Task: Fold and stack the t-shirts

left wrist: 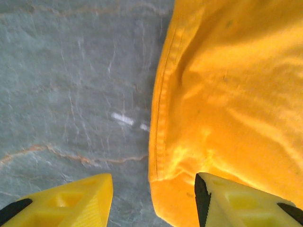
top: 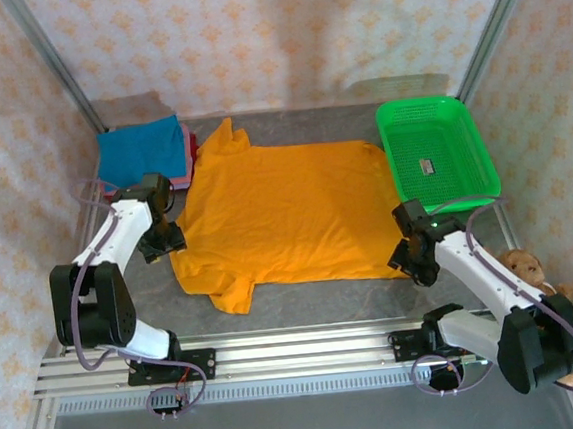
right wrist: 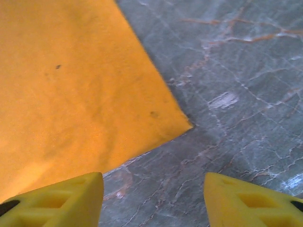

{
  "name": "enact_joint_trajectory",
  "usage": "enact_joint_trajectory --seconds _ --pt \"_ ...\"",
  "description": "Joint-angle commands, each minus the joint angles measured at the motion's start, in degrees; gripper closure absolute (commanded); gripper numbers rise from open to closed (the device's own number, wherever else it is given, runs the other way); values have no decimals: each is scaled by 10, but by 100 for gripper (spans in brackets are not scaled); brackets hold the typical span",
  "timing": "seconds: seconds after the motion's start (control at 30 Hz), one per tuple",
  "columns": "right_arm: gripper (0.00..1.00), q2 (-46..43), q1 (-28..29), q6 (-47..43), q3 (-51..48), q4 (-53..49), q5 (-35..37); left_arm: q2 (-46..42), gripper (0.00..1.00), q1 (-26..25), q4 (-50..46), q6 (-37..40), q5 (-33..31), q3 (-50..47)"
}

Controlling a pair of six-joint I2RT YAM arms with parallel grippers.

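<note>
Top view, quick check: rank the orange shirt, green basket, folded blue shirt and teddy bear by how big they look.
1. orange shirt
2. green basket
3. folded blue shirt
4. teddy bear, smallest as seen, though partly hidden, so its full extent is unclear.

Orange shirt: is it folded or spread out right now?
Spread out: the orange shirt lies open and flat on the table, both sleeves out, no fold visible.
</note>
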Motion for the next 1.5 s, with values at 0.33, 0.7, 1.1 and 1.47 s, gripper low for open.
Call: enact_joint_trajectory --seconds 0.33,0.7,1.1,1.47 --pt "58 14 -25 31 -46 79 20 -50 48 2 -15 -26 41 -75" --pt "61 63 -27 20 -52 107 22 -60 48 -10 -9 -49 57 -88" --pt "87 69 -27 5 -50 117 15 -82 48 -45 -34 -79 51 -96" --pt "98 46 -27 -16 -46 104 4 -94 46 -69 11 -167 53 -147"
